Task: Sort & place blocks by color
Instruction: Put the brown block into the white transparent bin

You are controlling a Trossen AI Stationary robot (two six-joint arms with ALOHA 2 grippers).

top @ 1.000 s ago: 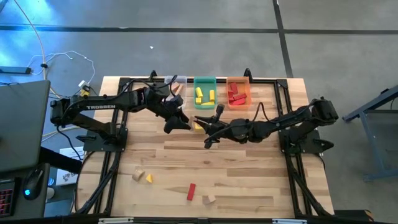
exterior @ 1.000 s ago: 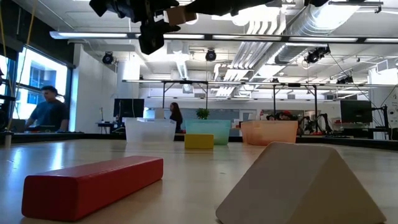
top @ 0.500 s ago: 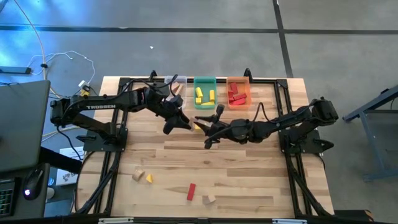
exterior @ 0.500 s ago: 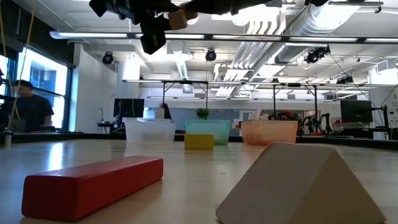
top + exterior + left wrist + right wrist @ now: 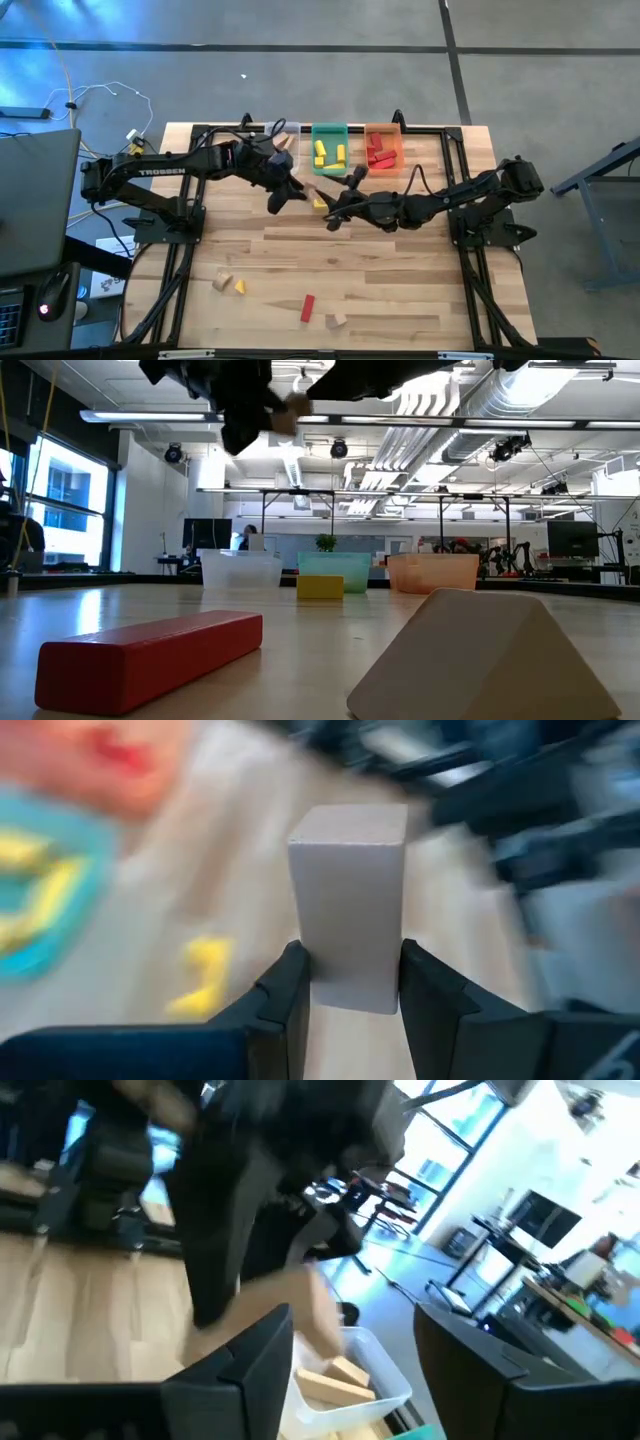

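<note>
the left end effector (image 5: 345,995) pinches a tan block (image 5: 348,905) in mid-air at the upper centre of the high view, long axis running out from its fingers, just right of the clear bin (image 5: 372,1372), while the right end effector (image 5: 345,1365) beside it stands spread.

Three bins (image 5: 330,148) along table's (image 5: 400,280) far edge; loose blocks (image 5: 308,308) apparently near front.
</note>
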